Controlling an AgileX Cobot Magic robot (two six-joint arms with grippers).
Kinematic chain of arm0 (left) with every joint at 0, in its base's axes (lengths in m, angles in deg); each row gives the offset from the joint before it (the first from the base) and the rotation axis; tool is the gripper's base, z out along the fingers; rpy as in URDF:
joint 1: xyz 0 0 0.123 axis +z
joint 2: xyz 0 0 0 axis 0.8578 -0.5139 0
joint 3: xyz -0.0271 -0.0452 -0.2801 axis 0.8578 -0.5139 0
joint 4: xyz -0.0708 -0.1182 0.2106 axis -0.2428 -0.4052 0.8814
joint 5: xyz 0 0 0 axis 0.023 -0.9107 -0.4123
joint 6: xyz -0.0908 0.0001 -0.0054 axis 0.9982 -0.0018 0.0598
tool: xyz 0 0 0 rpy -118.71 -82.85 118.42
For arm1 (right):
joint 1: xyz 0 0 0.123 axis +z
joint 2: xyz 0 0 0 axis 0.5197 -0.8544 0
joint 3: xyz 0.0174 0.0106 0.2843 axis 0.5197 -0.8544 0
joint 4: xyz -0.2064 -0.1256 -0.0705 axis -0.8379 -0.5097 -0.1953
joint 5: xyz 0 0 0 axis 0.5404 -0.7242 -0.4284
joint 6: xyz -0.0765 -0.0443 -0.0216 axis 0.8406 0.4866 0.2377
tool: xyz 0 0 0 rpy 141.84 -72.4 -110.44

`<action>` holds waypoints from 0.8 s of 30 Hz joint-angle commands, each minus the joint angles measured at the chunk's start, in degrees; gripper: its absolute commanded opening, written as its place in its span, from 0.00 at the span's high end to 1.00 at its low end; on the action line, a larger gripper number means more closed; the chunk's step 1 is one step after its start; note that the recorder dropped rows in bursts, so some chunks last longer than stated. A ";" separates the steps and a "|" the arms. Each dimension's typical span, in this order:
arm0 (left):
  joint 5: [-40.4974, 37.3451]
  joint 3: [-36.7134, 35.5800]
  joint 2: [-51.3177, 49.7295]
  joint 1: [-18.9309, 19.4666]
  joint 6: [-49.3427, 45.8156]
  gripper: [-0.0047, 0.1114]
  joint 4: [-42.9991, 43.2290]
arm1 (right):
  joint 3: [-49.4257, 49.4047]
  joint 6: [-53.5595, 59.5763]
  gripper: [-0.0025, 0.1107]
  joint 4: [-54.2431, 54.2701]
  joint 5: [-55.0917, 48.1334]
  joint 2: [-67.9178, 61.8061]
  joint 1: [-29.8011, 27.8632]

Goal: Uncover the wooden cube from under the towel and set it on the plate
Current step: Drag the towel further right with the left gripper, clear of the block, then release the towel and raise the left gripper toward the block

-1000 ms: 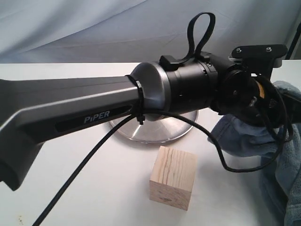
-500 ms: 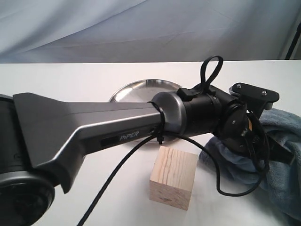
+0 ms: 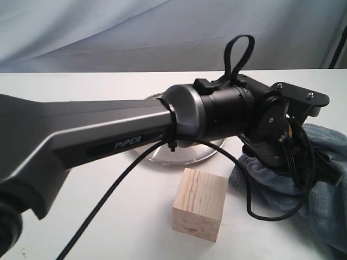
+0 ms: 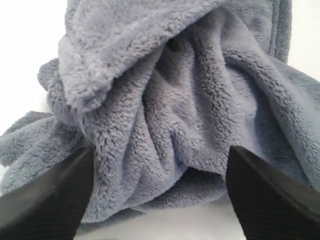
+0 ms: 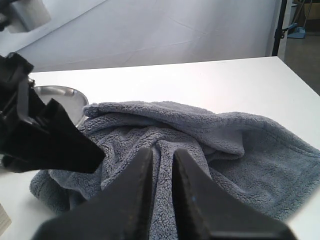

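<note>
The wooden cube (image 3: 199,203) stands uncovered just in front of the plate (image 3: 187,155), and the towel (image 3: 325,195) lies bunched beside the plate. The left gripper (image 4: 160,200) is spread wide over the towel. The right gripper (image 5: 162,185) has its fingers almost together.

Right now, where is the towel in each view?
Exterior: the towel lies at the right edge, partly hidden by the left arm.
Left wrist: it fills nearly the whole picture.
Right wrist: heaped across the middle.
Shared landmark: the plate, in the exterior and right wrist views.
</note>
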 commanded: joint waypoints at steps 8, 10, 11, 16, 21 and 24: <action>-6.14 0.48 8.61 -0.40 -1.09 0.35 6.48 | -0.15 -0.23 0.95 0.28 -0.68 0.37 0.00; -9.33 0.48 10.03 -0.40 -1.03 0.35 7.57 | -0.15 -0.23 0.95 0.28 -0.68 0.37 0.00; -10.80 0.48 10.52 -0.40 -1.03 0.36 7.76 | -0.15 -0.23 0.95 0.28 -0.68 0.37 0.00; -21.72 0.48 14.02 -0.40 -0.11 0.62 10.17 | -0.15 -0.23 0.95 0.28 -0.68 0.37 0.00; -32.47 0.48 16.17 -0.24 17.34 0.95 20.69 | -0.15 -0.23 0.95 0.28 -0.68 0.37 0.00; -32.47 0.33 17.14 -0.12 23.66 0.96 23.37 | -0.15 -0.23 0.95 0.28 -0.68 0.37 0.00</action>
